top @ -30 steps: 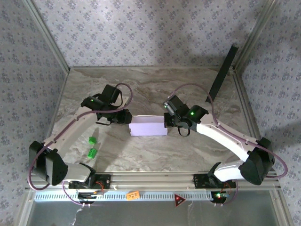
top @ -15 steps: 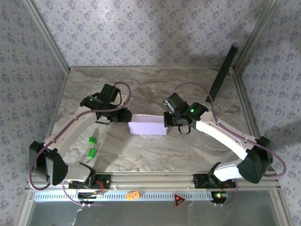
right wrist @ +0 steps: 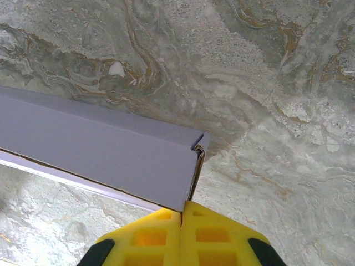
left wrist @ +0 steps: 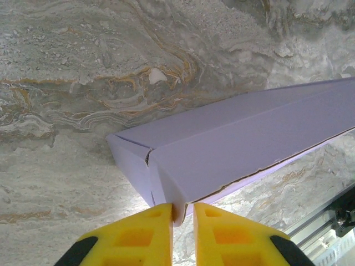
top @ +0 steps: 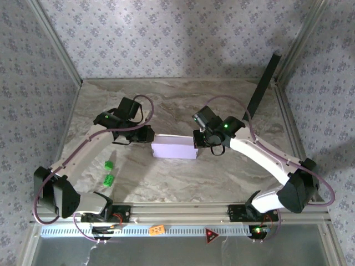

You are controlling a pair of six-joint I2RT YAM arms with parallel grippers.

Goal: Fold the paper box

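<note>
Box: the box [top: 175, 149] is held up above mid-table [top: 222, 177], lavender side out, long axis left to right, between the two arms.
Left gripper: the left gripper [left wrist: 183, 213] is clenched on the box's left near corner. A sliver of cardboard sits in the narrow gap between its yellow fingers [left wrist: 144, 235].
Right gripper: the right gripper [right wrist: 182, 213] is clenched tight with no gap. Its tips touch the box's right near corner. I cannot tell whether a thin edge is pinched between them.
Step in hand: probably the last closing. The sheet already forms a shut rectangular box and each end is being squeezed or tucked.
Seams: a raw edge gapes slightly along the long near side, and there is a small split at the left end corner. The right end flap stands a little proud.
Next move: likely press both ends inward until the flaps seat, keeping the box held above the table, then let go. Too hard a pinch could crease the thin board.
Bystanders: green blocks [top: 109, 179] lie near left, well apart from the box. A black panel [top: 265, 83] leans far right.
Writing: none on the box. An orange tag [top: 157, 228] and a red triangle [top: 211, 235] sit on the near rail, both too small to read.
</note>
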